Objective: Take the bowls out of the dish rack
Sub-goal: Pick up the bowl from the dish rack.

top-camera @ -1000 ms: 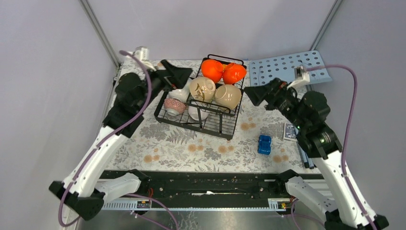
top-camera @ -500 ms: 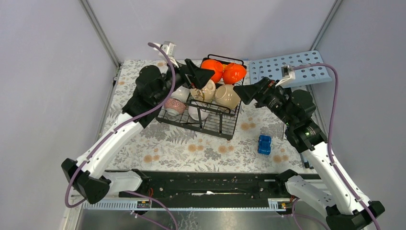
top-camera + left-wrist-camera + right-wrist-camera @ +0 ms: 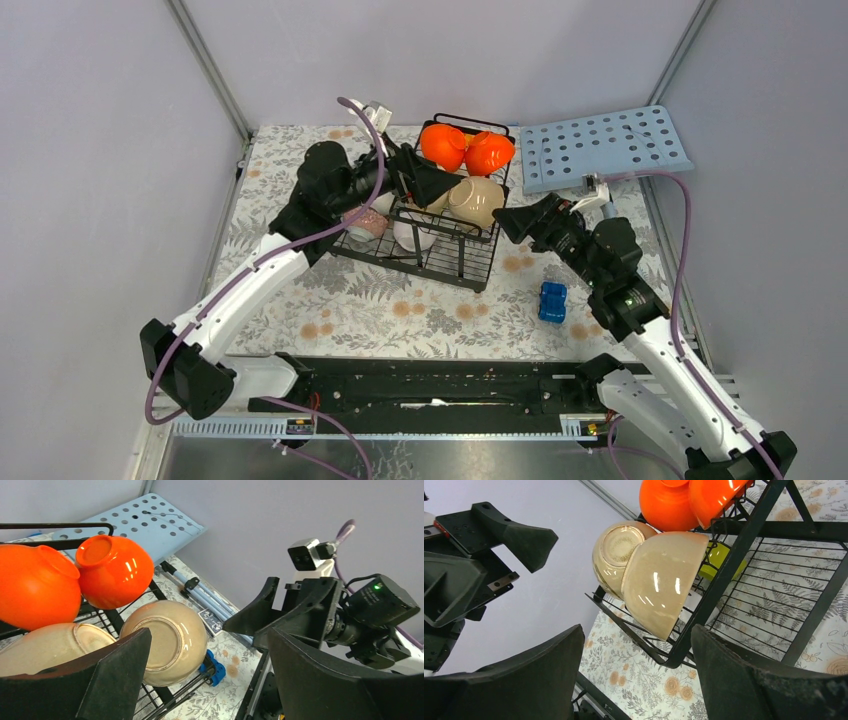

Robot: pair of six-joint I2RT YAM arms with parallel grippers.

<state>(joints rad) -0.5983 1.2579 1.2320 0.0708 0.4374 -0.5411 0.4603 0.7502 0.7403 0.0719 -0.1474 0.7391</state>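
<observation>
Showing, upper centre, a black wire dish rack [image 3: 470, 262] holding two glossy orange bowls [image 3: 443, 146] and cream bowls [image 3: 477, 200]; left gripper [image 3: 430, 181] and right gripper [image 3: 508, 224] flank them, spread wide, empty.

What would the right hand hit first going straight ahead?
Most likely the nearer cream bowl, centred between the right hand's open fingers. The rack post beside it might catch one finger first; depth is unclear.
</observation>
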